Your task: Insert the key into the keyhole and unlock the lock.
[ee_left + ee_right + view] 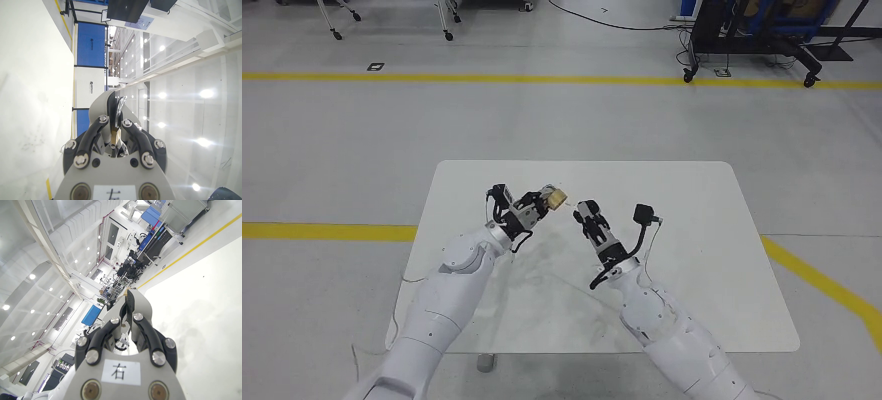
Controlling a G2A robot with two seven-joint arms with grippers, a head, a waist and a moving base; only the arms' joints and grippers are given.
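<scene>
Both arms are raised over the middle of the white table (712, 300). My left gripper (540, 203) is shut on a brass padlock (556, 199), whose body points toward the other arm. In the left wrist view the silver shackle (119, 107) and a strip of brass body (114, 134) sit between the closed fingers (100, 106). My right gripper (586, 211) is a short gap away from the padlock and is shut. A small brass piece, apparently the key (126, 292), pokes out past its fingertips (140, 300); the rest of it is hidden.
A black camera on a curved arm sticks out from the right wrist above the table. Yellow floor lines (332, 231) run past the table's sides, and wheeled racks (752, 40) stand far behind it.
</scene>
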